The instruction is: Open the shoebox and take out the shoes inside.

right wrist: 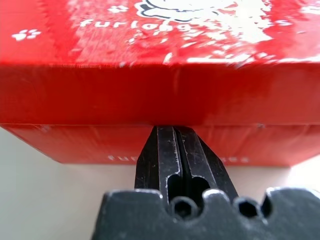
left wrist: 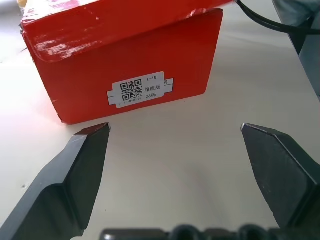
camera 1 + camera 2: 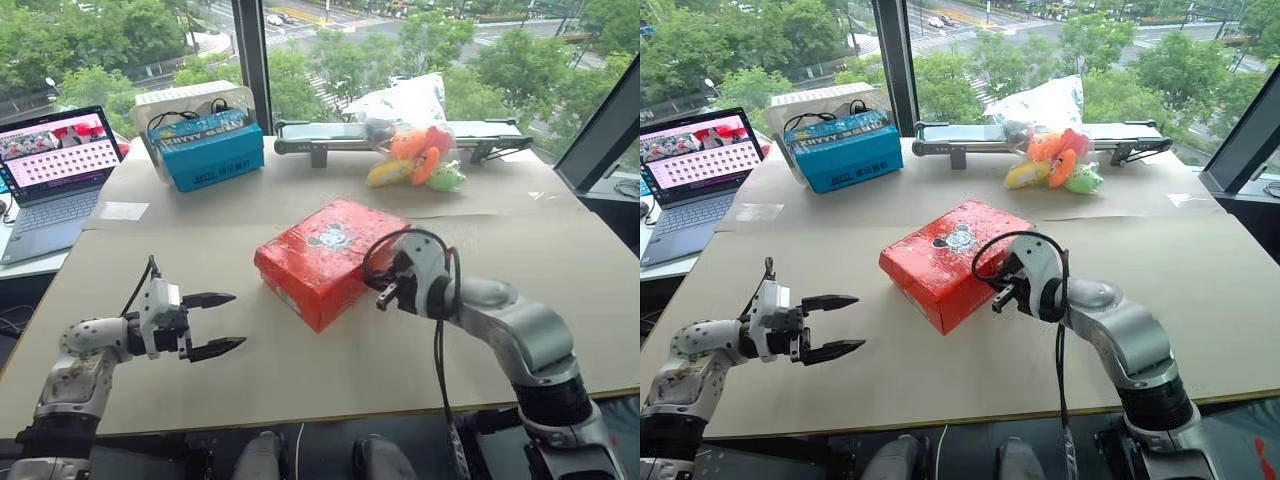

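The right gripper (image 1: 172, 131) is clenched, its two black fingers pressed flat together with nothing between them. Their joined tips sit right at the seam where the lid's lower edge overhangs the box wall, touching the underside of that edge. The right arm reaches in from the near right, forearm angled toward the left and far side, wrist bent so the fingers point slightly down at the box's right side. A black cable loops over the wrist.

The left gripper (image 3: 213, 323) is released, fingers spread wide and empty. It hangs just above the table (image 3: 330, 385), pointing right toward the box's near-left end, well short of touching it. Its arm comes in low from the near left, forearm roughly level.

The shoebox (image 3: 325, 255) lies in the middle of the table, turned at an angle, lid down. A white label with a square code is on the end wall facing the left gripper. No shoes are to be seen.

Farther off, a blue box (image 3: 210, 150) stands at the far left, a bag of toys (image 3: 418, 150) at the far right, and a laptop (image 3: 52, 175) sits open beyond the table's left edge.
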{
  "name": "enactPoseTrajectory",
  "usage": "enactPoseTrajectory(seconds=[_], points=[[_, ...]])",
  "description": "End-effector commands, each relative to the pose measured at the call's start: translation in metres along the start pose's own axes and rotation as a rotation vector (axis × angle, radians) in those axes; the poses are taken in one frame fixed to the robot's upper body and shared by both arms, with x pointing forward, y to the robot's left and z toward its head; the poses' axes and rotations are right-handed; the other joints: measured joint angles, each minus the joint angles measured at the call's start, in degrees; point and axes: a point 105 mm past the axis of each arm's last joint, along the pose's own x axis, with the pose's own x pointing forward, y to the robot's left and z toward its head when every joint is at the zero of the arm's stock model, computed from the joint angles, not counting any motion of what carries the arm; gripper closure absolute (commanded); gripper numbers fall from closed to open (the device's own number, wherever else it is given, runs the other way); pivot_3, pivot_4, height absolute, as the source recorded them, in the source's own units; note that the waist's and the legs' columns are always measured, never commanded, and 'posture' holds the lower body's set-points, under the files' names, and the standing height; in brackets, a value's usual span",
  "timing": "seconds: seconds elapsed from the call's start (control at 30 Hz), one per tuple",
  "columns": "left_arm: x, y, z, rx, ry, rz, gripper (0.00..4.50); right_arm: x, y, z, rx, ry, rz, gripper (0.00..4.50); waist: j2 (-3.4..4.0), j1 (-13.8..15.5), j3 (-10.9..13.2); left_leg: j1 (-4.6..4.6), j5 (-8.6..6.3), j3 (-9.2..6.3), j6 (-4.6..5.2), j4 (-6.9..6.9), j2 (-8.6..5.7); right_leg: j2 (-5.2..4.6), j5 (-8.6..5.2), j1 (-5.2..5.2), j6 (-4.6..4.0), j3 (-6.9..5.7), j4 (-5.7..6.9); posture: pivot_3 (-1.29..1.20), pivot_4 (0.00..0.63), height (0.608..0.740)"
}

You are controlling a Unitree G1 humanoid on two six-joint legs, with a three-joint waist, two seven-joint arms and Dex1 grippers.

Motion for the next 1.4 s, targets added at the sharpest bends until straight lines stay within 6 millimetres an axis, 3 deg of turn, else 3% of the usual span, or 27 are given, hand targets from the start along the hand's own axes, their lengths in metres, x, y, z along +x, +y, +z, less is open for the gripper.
enactPoseTrajectory(seconds=[0.03, 0.2, 0.47, 0.53, 0.67, 0.87, 1.07, 1.2, 1.4], points=[[-0.002, 0.001, 0.012, 0.045, -0.02, 0.007, 0.0, -0.009, 0.006, 0.038, -0.059, -0.104, 0.049, 4.43, 0.0, 0.13, 0.0, 0.0, 0.0, -0.01, 0.0, 0.0, 0.01, 0.01, -0.01, 0.0, -0.01, -0.01, 0.0, 0.0, 0.15, 0.74], [-0.006, 0.002, 0.015, 0.046, -0.034, 0.039, 0.0, 0.005, 0.004, 0.061, -0.107, -0.132, 0.074, 4.43, 0.0, 0.13, 0.0, -0.01, 0.0, 0.01, 0.0, -0.01, -0.01, -0.02, 0.03, -0.01, -0.12, -0.03, -0.01, 0.0, 0.15, 0.74], [-0.019, -0.007, 0.014, 0.029, -0.028, 0.109, 0.0, 0.056, -0.018, 0.085, -0.177, -0.121, 0.07, 4.43, 0.05, -0.54, 0.03, -0.01, -0.01, 0.05, -0.01, -0.01, 0.02, -0.02, 0.1, -0.1, -0.2, 0.0, 0.05, 0.0, 0.15, 0.74], [-0.022, -0.01, 0.015, 0.026, -0.028, 0.119, 0.0, 0.065, -0.022, 0.1, -0.196, -0.14, 0.075, 4.43, 0.06, -0.52, 0.04, -0.02, -0.01, 0.07, -0.01, -0.02, 0.02, -0.01, 0.22, -0.09, -0.42, -0.01, 0.05, 0.0, 0.15, 0.74], [-0.026, -0.016, 0.015, 0.016, -0.032, 0.141, 0.0, 0.085, -0.009, 0.145, -0.288, -0.199, 0.123, 4.43, 0.1, -1.43, 0.11, -0.05, 0.0, 0.16, 0.0, -0.08, 0.0, 0.0, 0.34, -0.16, -0.26, 0.03, 0.08, 0.0, 0.15, 0.74], [-0.025, -0.02, 0.015, 0.007, -0.033, 0.147, 0.0, 0.095, 0.016, 0.179, -0.356, -0.256, 0.202, 4.43, 0.12, -1.64, 0.12, -0.05, 0.01, 0.15, -0.01, -0.25, 0.06, 0.21, 0.35, -0.2, -0.23, -0.02, 0.08, 0.0, 0.15, 0.74], [-0.024, -0.017, 0.015, 0.004, -0.032, 0.143, 0.0, 0.091, 0.018, 0.164, -0.385, -0.223, 0.248, 4.43, 0.11, -1.39, 0.12, -0.05, 0.0, 0.14, -0.04, -0.29, 0.05, 0.09, 0.33, -0.19, -0.25, -0.06, 0.05, 0.0, 0.15, 0.74], [-0.018, -0.015, 0.014, -0.001, -0.038, 0.119, 0.0, 0.07, -0.008, 0.11, -0.394, -0.112, 0.209, 4.43, 0.08, -0.52, 0.1, -0.05, -0.01, 0.12, -0.04, -0.28, 0.03, 0.0, 0.32, -0.11, -0.2, -0.18, 0.0, 0.0, 0.15, 0.74], [-0.008, -0.011, 0.012, -0.009, -0.041, 0.09, 0.0, 0.043, -0.005, 0.066, -0.373, -0.011, 0.213, 4.43, 0.13, -0.45, 0.15, -0.07, 0.0, 0.23, -0.03, -0.28, 0.0, -0.07, 0.33, -0.26, -0.19, -0.04, 0.11, 0.0, 0.15, 0.74]])
